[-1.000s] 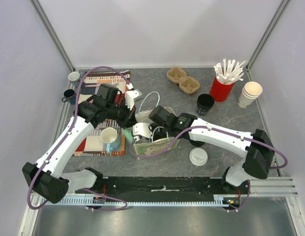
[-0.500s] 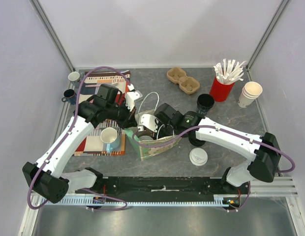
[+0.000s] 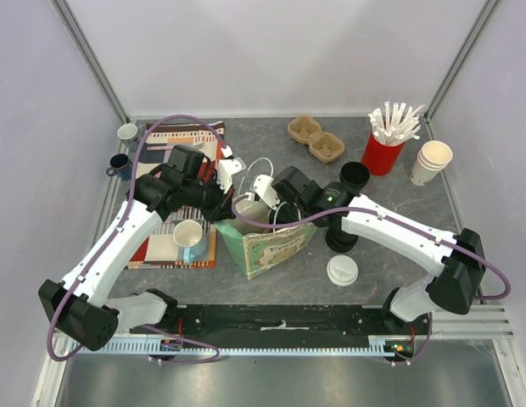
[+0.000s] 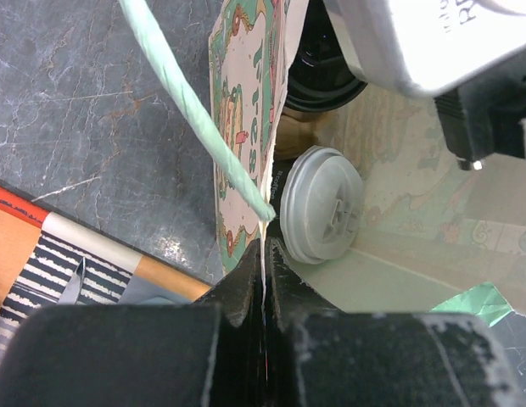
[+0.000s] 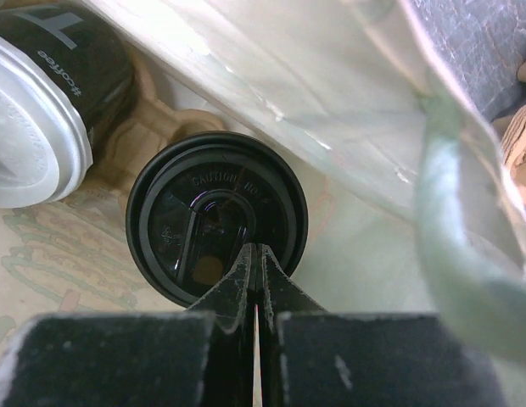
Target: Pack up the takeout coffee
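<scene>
Paper printed in green and cream forms the illustrated carrier bag (image 3: 276, 246) standing open at the centre of the grey marbled tabletop (image 3: 399, 203). The left fingers (image 4: 254, 267) are pressed shut on the bag's rim, with a thin edge of paper pinched between them, just below where the twisted green handle (image 4: 191, 106) meets the wall.

Inside the bag, near the middle of the left wrist view, sits a disposable cup with a round white sip lid (image 4: 321, 203). The right wrist view shows this white-lidded cup (image 5: 34, 119) in its upper left corner, its side dark with the word "coffee" printed on it. It rests in a brown cardboard tray (image 5: 148, 140) beside a cup with a black plastic lid (image 5: 216, 225).

The right fingers (image 5: 249, 275) are closed tight together inside the bag, over the lower edge of that black lid. Nothing shows between them, and whether they touch the lid cannot be told.

A loose white lid lies on the tabletop outside the bag, to its lower right. Toward the upper right of the top view are an open black cup (image 3: 355, 175), a red cup of white wrapped straws (image 3: 382, 154), a stack of pale paper cups (image 3: 433, 161) and an empty cardboard cup carrier (image 3: 316, 140). At the left, a pale blue mug (image 3: 188, 237) sits on a striped mat (image 3: 182, 140).
</scene>
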Tool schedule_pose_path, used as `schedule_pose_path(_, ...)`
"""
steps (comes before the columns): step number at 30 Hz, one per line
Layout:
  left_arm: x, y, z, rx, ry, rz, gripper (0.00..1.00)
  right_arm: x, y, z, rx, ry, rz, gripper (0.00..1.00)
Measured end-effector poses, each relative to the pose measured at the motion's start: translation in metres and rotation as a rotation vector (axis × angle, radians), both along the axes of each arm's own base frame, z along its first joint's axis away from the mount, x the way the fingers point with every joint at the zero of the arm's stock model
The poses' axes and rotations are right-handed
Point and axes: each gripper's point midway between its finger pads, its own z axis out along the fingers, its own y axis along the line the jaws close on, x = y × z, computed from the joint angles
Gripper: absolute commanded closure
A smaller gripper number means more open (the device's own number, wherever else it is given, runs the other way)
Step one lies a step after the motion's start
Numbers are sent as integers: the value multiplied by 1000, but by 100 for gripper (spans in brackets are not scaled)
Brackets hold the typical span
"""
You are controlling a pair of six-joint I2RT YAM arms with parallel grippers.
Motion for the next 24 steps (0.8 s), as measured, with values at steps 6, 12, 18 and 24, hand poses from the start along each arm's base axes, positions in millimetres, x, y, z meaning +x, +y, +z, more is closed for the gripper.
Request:
schedule_pose_path(6, 0, 0, 0, 1, -4, -4, 98, 0, -3, -3, 6, 19, -45, 100)
schedule_pose_path(12, 0, -1, 0, -2, -3, -7, 98, -1, 3, -13, 15, 56, -64, 100)
schedule_pose_path(18, -1, -2, 1, -4, -2, -14, 98, 1, 12, -14, 31, 79, -67, 100)
schedule_pose_path(24, -1, -3, 4, -9, -11, -15, 98, 4, 21, 6, 71, 74, -45, 100)
